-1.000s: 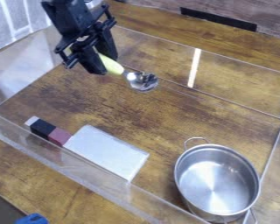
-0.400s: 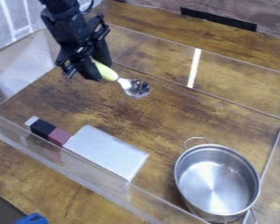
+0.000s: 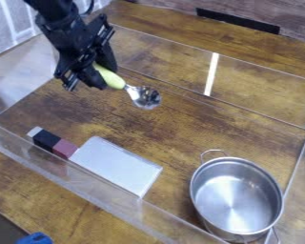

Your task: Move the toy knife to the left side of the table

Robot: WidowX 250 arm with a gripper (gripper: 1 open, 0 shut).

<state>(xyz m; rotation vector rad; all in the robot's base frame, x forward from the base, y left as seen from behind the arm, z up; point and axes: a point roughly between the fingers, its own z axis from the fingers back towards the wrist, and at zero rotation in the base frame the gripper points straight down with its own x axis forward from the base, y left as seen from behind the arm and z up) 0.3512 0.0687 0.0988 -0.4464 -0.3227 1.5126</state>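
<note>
I have the pincer point(image 3: 94, 71) clamped on the yellow-green handle of the toy knife point(image 3: 123, 85), near the far left corner of the worktop point(image 3: 181, 133). The knife's long axis slants from the pincer toward the worktop's middle, silver head lowest and, as far as I can tell, touching the wood. The left edge lies just beyond.

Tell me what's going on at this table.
A robot arm's gripper is shut on the toy knife, holding its yellow-green handle with the silver head low over the table, toward the back left. A grey cleaver lies near the front wall and a steel pot sits at the front right.
</note>
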